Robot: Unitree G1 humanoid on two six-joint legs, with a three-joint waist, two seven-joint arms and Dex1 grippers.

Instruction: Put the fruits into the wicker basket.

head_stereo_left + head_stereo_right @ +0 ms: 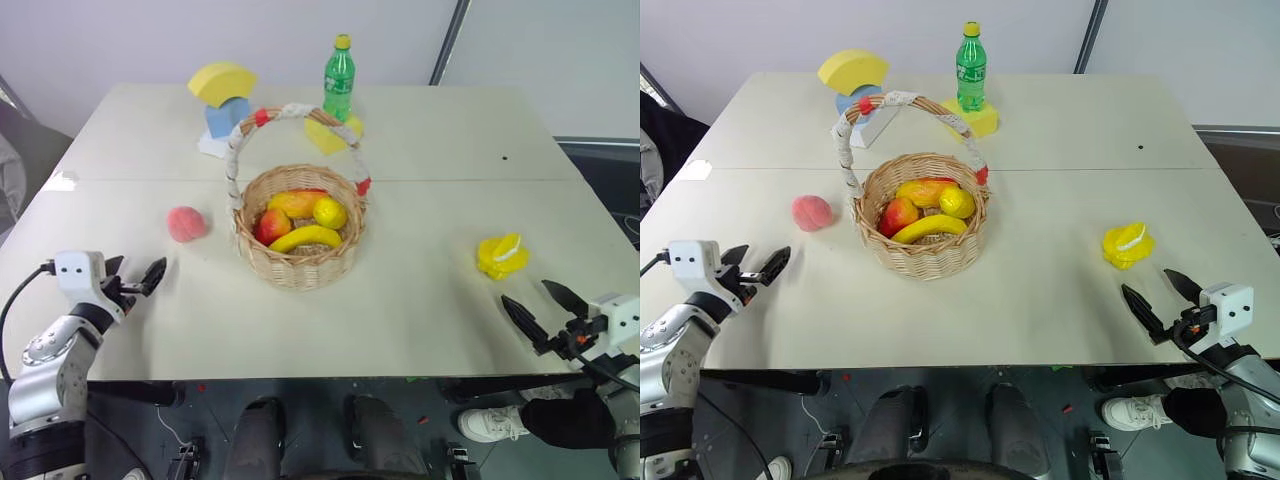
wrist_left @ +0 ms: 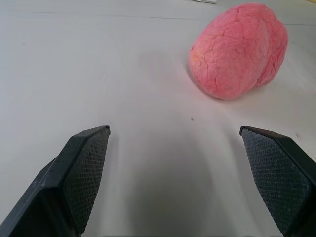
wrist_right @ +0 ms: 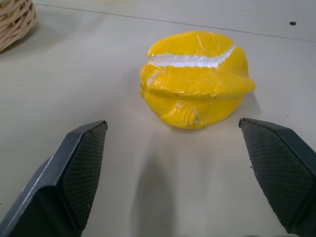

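Observation:
The wicker basket (image 1: 300,262) stands mid-table with a banana (image 1: 306,238), a lemon (image 1: 330,212), a mango (image 1: 294,202) and a red apple (image 1: 271,226) inside. A pink peach (image 1: 186,223) lies left of it, and a yellow starfruit (image 1: 501,255) lies to its right. My left gripper (image 1: 135,277) hovers open near the front left edge, short of the peach (image 2: 239,50). Over the front right edge my right gripper (image 1: 545,305) is open, short of the starfruit (image 3: 195,79). Neither holds anything.
At the back of the table stand a green bottle (image 1: 339,79), a yellow foam arch (image 1: 221,80) on a blue block (image 1: 226,116), and a yellow foam block (image 1: 330,134). A seam crosses the table (image 1: 450,180) behind the basket.

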